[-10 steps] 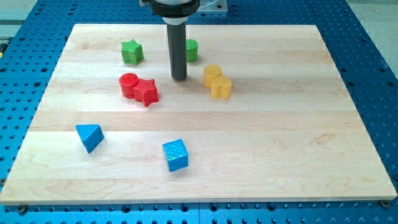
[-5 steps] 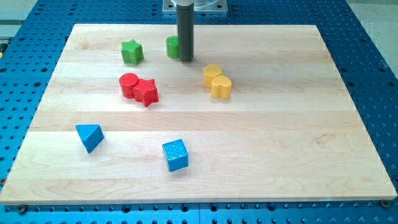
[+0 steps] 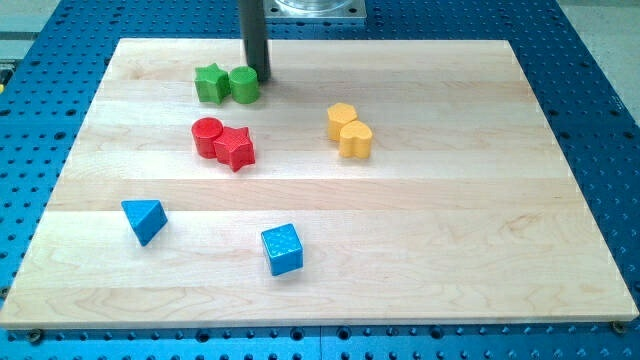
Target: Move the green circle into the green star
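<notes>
Against the green star (image 3: 211,83), on its right in the view, sits the green circle (image 3: 243,85), touching it. Just right of that circle, the tip (image 3: 258,78) of the rod, which has no jaws, stands touching or nearly touching its upper right edge.

The wooden surface (image 3: 450,250) carries the green circle (image 3: 244,85) touching the end effector (image 3: 259,78), green star (image 3: 211,83) left of it, red, yellow and blue blocks below.
</notes>
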`<state>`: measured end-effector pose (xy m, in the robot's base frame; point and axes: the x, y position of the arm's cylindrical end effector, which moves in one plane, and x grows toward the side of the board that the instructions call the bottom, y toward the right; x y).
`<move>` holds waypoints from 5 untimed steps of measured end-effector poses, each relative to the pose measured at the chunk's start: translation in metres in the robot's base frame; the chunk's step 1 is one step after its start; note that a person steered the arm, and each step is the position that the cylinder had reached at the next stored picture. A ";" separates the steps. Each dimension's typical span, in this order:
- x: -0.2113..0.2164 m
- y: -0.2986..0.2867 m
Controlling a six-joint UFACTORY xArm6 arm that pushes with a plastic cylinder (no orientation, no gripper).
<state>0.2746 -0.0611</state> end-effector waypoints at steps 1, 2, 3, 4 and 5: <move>0.026 -0.001; 0.034 -0.015; 0.034 -0.015; 0.041 0.022; 0.066 0.087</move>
